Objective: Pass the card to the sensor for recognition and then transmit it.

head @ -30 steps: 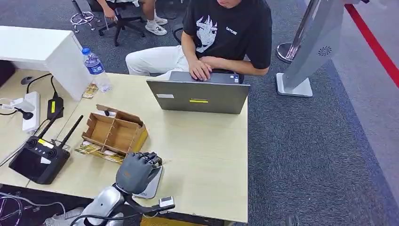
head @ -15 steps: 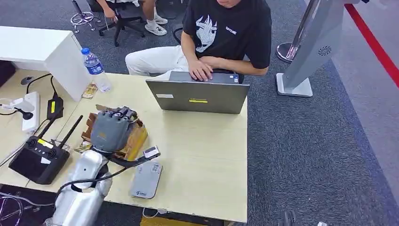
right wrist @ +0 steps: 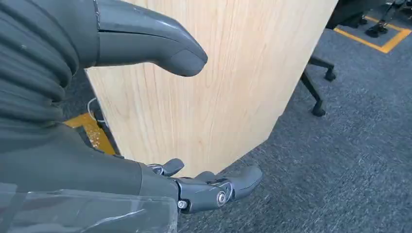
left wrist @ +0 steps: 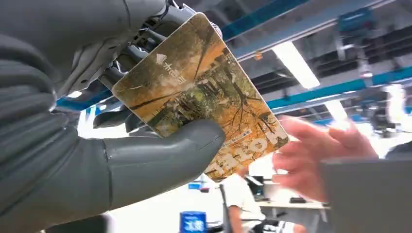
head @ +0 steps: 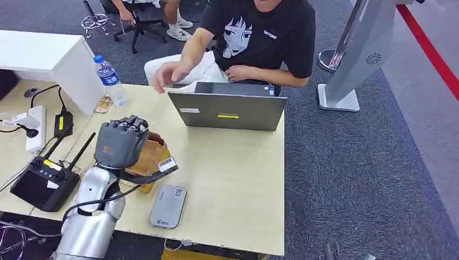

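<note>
Left hand (left wrist: pixel 97 145) pinches the card (left wrist: pixel 204 97), printed with autumn trees and white lettering; right hand (right wrist: pixel 160 160) hangs released.

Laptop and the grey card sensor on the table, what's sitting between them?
Nothing: in the head view, only bare table top lies between the laptop and the sensor. The cardboard organizer sits off to one side.
</note>
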{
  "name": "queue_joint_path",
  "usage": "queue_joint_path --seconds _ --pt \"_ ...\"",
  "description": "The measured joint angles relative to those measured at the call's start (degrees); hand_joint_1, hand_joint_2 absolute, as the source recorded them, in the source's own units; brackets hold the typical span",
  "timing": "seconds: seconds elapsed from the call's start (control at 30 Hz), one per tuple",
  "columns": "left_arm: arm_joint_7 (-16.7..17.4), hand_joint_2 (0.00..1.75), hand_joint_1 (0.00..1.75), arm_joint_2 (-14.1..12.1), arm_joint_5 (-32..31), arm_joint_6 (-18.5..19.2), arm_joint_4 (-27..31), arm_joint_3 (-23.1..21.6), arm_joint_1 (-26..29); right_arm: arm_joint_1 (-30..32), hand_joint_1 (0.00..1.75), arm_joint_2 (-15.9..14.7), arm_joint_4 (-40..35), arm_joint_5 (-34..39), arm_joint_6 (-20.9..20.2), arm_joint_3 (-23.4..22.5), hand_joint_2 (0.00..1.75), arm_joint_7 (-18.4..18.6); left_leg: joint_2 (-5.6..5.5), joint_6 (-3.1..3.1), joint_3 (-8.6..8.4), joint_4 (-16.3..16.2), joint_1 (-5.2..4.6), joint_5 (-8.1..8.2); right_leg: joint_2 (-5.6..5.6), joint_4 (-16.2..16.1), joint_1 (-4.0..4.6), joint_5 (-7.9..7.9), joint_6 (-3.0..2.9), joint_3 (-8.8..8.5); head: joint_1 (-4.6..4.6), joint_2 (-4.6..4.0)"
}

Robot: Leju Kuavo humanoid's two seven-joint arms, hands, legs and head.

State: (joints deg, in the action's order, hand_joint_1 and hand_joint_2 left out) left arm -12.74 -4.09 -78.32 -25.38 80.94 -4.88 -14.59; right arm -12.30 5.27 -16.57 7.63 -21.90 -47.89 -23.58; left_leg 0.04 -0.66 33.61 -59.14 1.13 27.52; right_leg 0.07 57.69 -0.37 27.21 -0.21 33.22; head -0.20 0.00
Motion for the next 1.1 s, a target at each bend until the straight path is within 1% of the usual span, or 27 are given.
queue_joint_path --seconds 0.13,0.23,0.5,0.53,0.57,0.6,0.77,0.93,1.03,1.07,1.1 --pt "-2.2 1.75 1.75 0.0 4.6 2.8 -1.7 4.3 -3.4 -0.1 0.00 0.0 0.1 -0.4 0.1 0.3 1.75 0.1 0.00 -0.01 -0.01 0.0 0.01 -0.01 0.01 0.0 0.00 -0.01 -0.01 0.00 0.02 0.00" --pt "-3.4 1.75 1.75 0.0 4.7 3.3 -2.7 6.4 -4.9 -0.3 0.00 0.1 0.1 -0.4 0.3 0.3 1.75 0.2 0.00 -0.01 -0.01 0.0 0.01 -0.01 -0.01 0.0 0.00 -0.01 -0.01 0.00 0.04 0.00" --pt "-3.6 1.75 1.75 1.1 2.7 3.8 -2.8 6.7 -5.6 -0.5 0.00 0.2 0.2 -0.4 0.3 0.3 1.75 0.1 0.01 0.00 -0.01 0.0 -0.05 0.00 0.01 0.0 0.00 -0.01 -0.01 0.00 0.02 0.00" --pt "-3.6 1.75 1.62 1.2 2.7 3.8 -2.8 6.7 -5.6 -0.5 0.00 0.2 0.2 -0.4 0.3 0.3 1.75 0.1 0.01 0.00 -0.01 0.0 -0.05 0.00 0.01 0.0 0.00 -0.01 -0.01 0.00 0.02 0.00" --pt "-3.6 1.75 0.44 1.2 2.7 3.8 -2.8 6.7 -5.6 -0.5 0.00 0.2 0.2 -0.4 0.3 0.3 1.75 0.1 0.02 0.00 -0.01 0.0 -0.04 0.00 0.02 0.0 0.00 -0.01 -0.01 0.00 0.02 0.00" --pt "-3.6 1.75 0.00 1.3 2.7 3.8 -2.8 6.7 -5.6 -0.5 0.00 0.2 0.2 -0.4 0.3 0.3 1.75 0.1 0.02 0.00 -0.01 0.0 -0.04 0.00 0.03 0.0 -0.01 -0.01 -0.01 0.00 0.02 0.00" --pt "-4.0 1.75 0.00 1.4 3.8 4.2 -2.8 7.1 -5.5 -0.5 0.00 0.2 0.2 -0.4 0.3 0.3 1.75 0.1 0.01 0.00 0.00 0.0 -0.01 0.00 0.02 0.0 0.00 0.00 -0.01 0.02 0.02 0.00" --pt "-8.4 1.75 0.00 1.7 7.4 7.7 -2.7 6.9 -4.0 -0.5 0.00 0.2 0.2 -0.2 0.3 0.3 1.75 0.0 0.04 0.00 -0.01 0.0 -0.02 0.00 0.04 0.0 0.00 0.00 -0.01 0.02 0.00 0.00" --pt "-10.2 1.75 0.00 1.9 8.6 8.9 -2.0 5.1 -1.6 -0.5 0.00 0.2 0.2 0.1 0.2 0.2 1.75 -0.1 0.03 0.00 -0.01 0.0 -0.03 0.00 0.05 0.0 0.00 0.00 -0.01 0.03 0.00 0.00" --pt "-10.8 1.75 0.00 1.9 9.4 9.9 -1.6 4.0 -0.6 -0.4 0.00 0.2 0.2 0.2 0.1 0.2 1.75 -0.1 0.03 0.00 0.00 0.0 -0.04 0.00 0.05 0.0 -0.01 0.00 0.00 0.03 0.02 0.00" --pt "-11.2 1.75 0.00 1.7 10.4 11.8 -1.3 2.8 0.4 -0.4 0.00 0.2 0.2 0.7 0.0 0.2 1.75 -0.2 0.03 0.01 0.00 0.0 -0.05 0.01 0.04 0.0 -0.01 0.00 0.00 0.02 0.02 0.00"
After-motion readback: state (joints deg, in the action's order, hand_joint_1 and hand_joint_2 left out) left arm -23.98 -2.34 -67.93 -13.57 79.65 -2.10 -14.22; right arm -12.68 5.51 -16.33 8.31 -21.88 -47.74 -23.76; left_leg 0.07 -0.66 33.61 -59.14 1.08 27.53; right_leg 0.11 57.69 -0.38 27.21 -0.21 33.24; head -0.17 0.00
